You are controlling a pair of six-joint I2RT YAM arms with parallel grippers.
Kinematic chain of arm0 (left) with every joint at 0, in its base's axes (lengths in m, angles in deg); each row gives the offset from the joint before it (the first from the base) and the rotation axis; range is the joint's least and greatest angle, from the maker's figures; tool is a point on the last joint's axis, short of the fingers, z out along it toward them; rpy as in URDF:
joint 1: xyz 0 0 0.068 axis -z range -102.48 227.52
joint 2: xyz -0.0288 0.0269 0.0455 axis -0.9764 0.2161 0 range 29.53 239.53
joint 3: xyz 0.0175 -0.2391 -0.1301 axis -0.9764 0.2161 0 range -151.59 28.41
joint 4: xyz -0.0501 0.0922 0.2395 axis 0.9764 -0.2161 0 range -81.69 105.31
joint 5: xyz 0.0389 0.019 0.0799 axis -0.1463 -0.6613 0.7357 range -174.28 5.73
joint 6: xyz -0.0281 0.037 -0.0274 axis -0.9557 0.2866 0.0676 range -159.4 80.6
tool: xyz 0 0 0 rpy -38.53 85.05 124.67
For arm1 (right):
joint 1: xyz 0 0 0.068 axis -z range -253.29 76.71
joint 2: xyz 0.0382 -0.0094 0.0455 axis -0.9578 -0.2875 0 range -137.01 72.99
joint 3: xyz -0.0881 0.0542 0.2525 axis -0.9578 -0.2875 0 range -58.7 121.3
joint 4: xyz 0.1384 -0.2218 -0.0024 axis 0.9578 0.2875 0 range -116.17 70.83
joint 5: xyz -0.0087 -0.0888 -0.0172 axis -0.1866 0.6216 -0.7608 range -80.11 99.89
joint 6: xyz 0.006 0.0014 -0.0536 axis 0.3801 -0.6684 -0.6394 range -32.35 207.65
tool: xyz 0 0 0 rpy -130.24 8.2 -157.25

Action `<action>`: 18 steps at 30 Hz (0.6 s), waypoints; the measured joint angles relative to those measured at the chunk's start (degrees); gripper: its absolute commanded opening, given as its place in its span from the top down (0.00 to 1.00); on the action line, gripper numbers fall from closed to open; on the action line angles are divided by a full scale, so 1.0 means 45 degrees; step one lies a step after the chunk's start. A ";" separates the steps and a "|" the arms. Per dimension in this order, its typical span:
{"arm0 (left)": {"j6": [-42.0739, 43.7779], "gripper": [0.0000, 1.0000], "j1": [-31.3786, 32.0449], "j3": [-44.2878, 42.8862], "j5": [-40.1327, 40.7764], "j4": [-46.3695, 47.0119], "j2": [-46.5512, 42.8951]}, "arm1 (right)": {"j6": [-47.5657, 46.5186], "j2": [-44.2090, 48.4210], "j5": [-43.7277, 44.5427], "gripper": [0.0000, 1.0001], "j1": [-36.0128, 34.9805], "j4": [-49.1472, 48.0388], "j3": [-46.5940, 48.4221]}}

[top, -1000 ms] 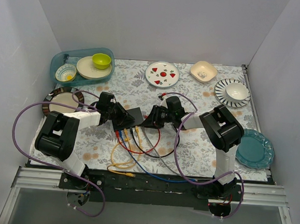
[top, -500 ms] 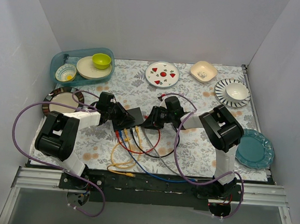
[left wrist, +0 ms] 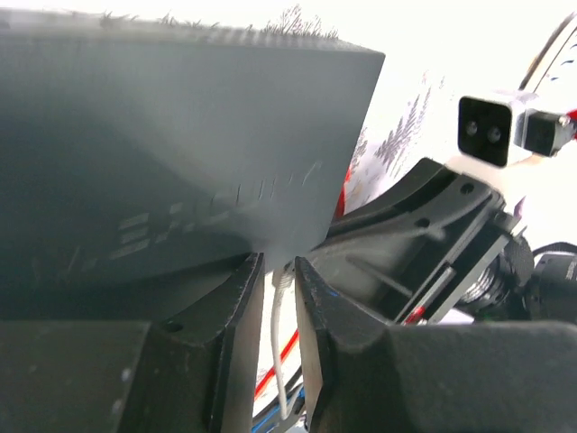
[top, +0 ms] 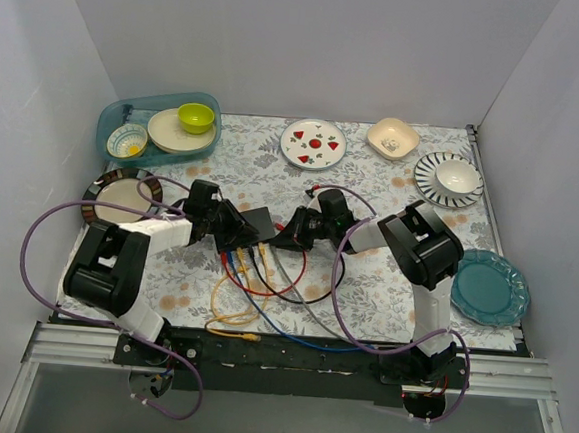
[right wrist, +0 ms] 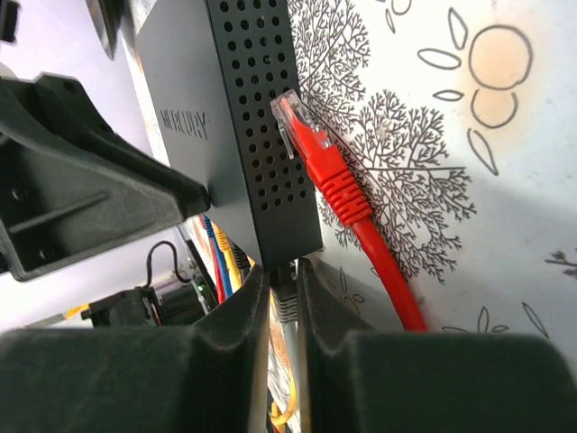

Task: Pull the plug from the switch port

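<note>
**A:** Item one, the right gripper [right wrist: 281, 271]. Condition?

**B:** Clamped on the grey plug [right wrist: 285, 302], which sits between its fingers, directly ahead of the wrist. The switch [right wrist: 225, 108] begins right at the fingertips and runs away from them. The port itself is hidden, so I cannot tell whether the plug is still seated.

**A:** Item two, the left gripper [left wrist: 278, 266].

**B:** Fingers drawn almost together, with a thin white cable [left wrist: 275, 334] showing in the slit; whether it is pinched, cannot tell. The switch lies just above and ahead of its left finger.

**A:** Loose stock?

**B:** One red plug [right wrist: 306, 135], in no port. It lies ahead and to the right of the right gripper, its tip against the switch's perforated side, on the tablecloth [right wrist: 469, 180].

**A:** Changes since the last count?

**B:** From above, the right arm [top: 419, 249] has swung its elbow a little toward the switch. Both grippers and the switch sit nearly where they were.

**A:** Meaning?

**B:** Probably the pull has barely begun and the plug is not yet clear.
</note>
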 measured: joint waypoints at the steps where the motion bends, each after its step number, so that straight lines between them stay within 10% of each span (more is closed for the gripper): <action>1: 0.0010 0.78 0.0000 0.0102 0.0000 -0.0044 -0.0131 | 0.0087 -0.0044 -0.0019 0.93 0.0000 -0.0209 -0.0063; 18: -0.0520 0.78 0.0345 0.1141 -0.1792 0.1078 0.0257 | -0.1180 -0.0058 -0.0262 0.99 0.0000 -0.0170 -0.0121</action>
